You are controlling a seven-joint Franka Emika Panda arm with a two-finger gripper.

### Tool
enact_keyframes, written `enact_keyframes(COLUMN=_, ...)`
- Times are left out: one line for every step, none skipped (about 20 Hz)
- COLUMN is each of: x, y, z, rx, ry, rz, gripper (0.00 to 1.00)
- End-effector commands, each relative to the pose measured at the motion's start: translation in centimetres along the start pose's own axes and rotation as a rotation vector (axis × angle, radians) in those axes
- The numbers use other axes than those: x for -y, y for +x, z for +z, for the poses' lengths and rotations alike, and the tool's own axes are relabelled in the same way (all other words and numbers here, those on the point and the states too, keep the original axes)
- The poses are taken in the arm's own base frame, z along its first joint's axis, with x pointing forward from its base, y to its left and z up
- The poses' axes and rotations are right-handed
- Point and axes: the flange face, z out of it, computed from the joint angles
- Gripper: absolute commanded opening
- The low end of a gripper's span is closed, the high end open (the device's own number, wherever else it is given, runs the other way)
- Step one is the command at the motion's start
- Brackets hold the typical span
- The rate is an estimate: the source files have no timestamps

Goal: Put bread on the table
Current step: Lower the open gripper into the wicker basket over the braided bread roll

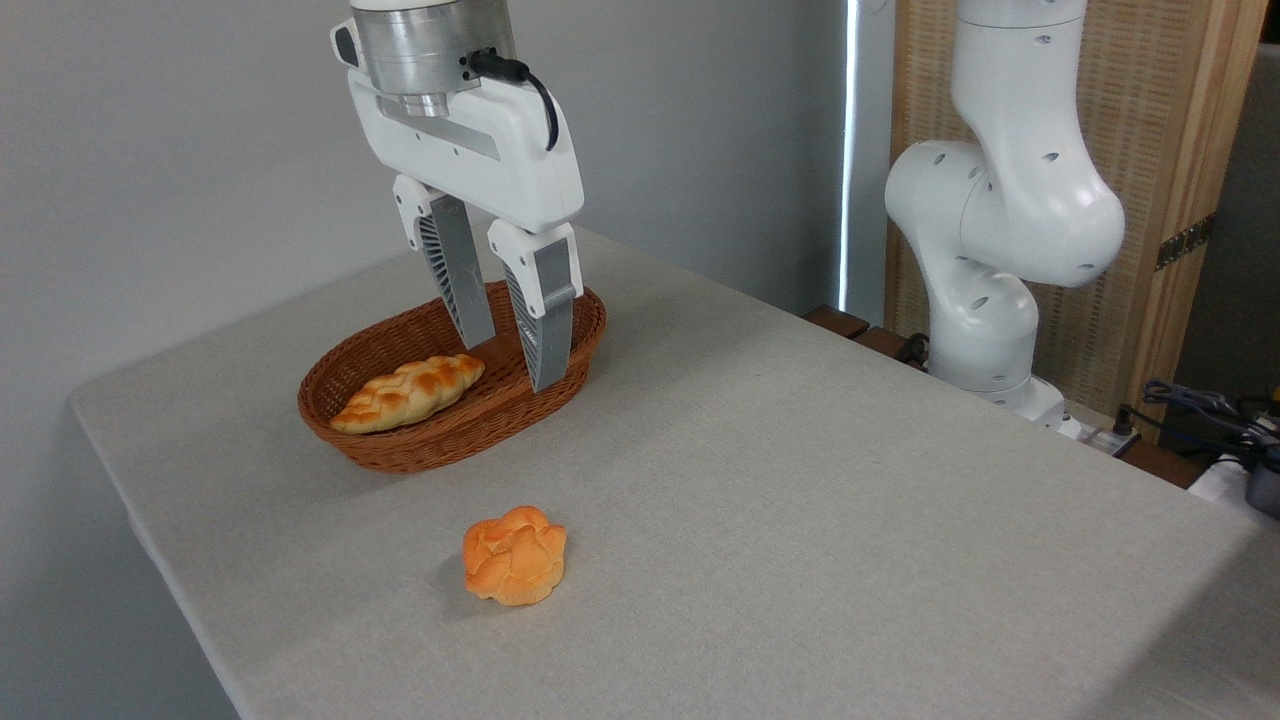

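- The table, covered in plain light grey-beige cloth, fills most of the view; its rounded left corner sits against a pale grey wall.
- Toward the far left of the tabletop stands a brown oval wicker basket.
- The braided loaf lies inside the basket, in its left half, resting lengthwise with one pointed end near the left rim and the other pointing toward the basket's middle. It is golden-yellow with browned plait ridges.
- The gripper hangs over the right half of the basket, fingers pointing down and slightly tilted. The jaws stand fully apart, with a clear gap between them, and nothing is held.
- The left finger ends just right of the loaf's right tip, not touching it. The right finger reaches down in front of the basket's right rim, well clear of the loaf.
- So the loaf sits to the left of and below the fingertips, not between them.
- Nearer the camera, on the bare cloth in front of the basket, lies a small round orange knobbly bun, apart from both basket and gripper.
- At the far right, beyond the table edge, stands the white arm base, before a wood-framed woven screen, with cables beside it.
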Motion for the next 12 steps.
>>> enact_keyframes(x=-0.8, y=-0.4, z=-0.5, rx=0.009, ry=-0.027, rz=-0.002, gripper=1.00)
enact_keyframes(x=-0.8, y=-0.5, z=-0.5, rx=0.009, ry=-0.027, rz=-0.002, gripper=1.00)
enact_keyframes(x=-0.9, y=-0.5, z=-0.3, rx=0.012, ry=-0.030, rz=-0.002, gripper=1.00)
enact_keyframes(x=-1.1, y=-0.3, z=-0.2, rx=0.014, ry=-0.031, rz=0.004, gripper=1.00)
enact_keyframes(x=-1.2, y=-0.3, z=-0.3, rx=0.013, ry=-0.030, rz=0.004, gripper=1.00)
enact_keyframes(x=-1.2, y=-0.3, z=-0.3, rx=0.014, ry=-0.031, rz=0.004, gripper=1.00)
enact_keyframes(x=-1.4, y=-0.6, z=-0.6, rx=0.009, ry=-0.027, rz=0.004, gripper=1.00)
enact_keyframes(x=-1.4, y=-0.7, z=-0.3, rx=0.014, ry=-0.031, rz=0.005, gripper=1.00)
enact_keyframes(x=-1.6, y=-0.9, z=-0.4, rx=0.012, ry=-0.030, rz=0.005, gripper=1.00)
enact_keyframes(x=-1.9, y=-1.0, z=-0.2, rx=0.014, ry=-0.033, rz=0.008, gripper=1.00)
enact_keyframes(x=-2.9, y=-0.8, z=0.0, rx=0.013, ry=-0.032, rz=0.023, gripper=1.00)
enact_keyframes(x=-4.3, y=-0.3, z=0.4, rx=0.012, ry=-0.031, rz=0.049, gripper=1.00)
